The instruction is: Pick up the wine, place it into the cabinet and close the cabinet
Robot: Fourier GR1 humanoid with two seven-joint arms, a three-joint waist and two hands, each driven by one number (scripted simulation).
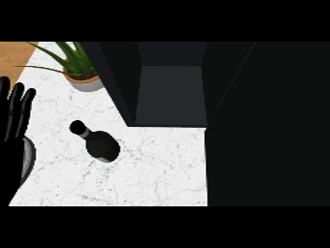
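Note:
A dark wine bottle (97, 142) stands on the white marble counter (153, 169), left of centre, its neck pointing to the upper left. Behind it the dark cabinet (169, 92) stands open, its inside showing as a grey floor between dark walls. My left hand (3, 126) is at the left edge, open with fingers straight up, well left of the bottle and not touching it. My right hand does not show anywhere.
A potted green plant (82, 72) stands at the back left beside the cabinet's left wall. A large dark panel (275, 126), probably the open cabinet door, fills the right side. A wooden surface (7, 55) lies at the top left corner.

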